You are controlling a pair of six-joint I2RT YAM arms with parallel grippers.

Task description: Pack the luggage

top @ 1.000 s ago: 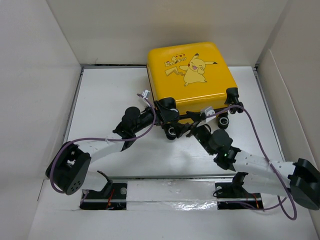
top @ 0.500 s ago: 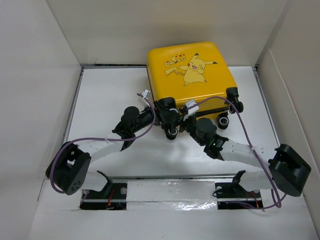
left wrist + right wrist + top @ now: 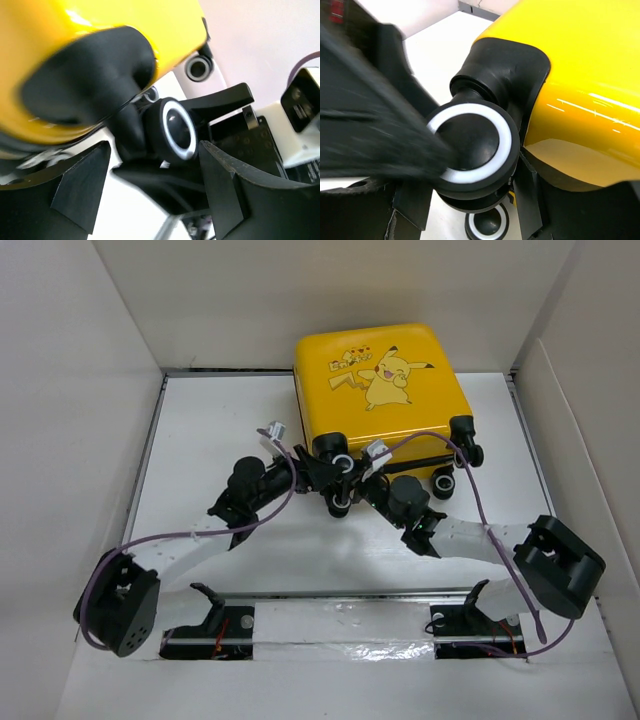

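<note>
The luggage [image 3: 385, 390] lay closed and flat just beyond both grippers, its wheel end facing them, where the left gripper [image 3: 325, 462] stood released astride a corner wheel [image 3: 176, 131], while the right gripper [image 3: 360, 478] crowded the same wheel, its jaws unreadable.

Left arm [image 3: 185, 538] and right arm [image 3: 480, 540]: white link covers, black joint housings. One purple cable [image 3: 477, 490] per arm, ending at a white connector block [image 3: 273, 430] behind the fingers [image 3: 82, 185]. Fingers: matte black, wedge-shaped, flat-faced.
</note>
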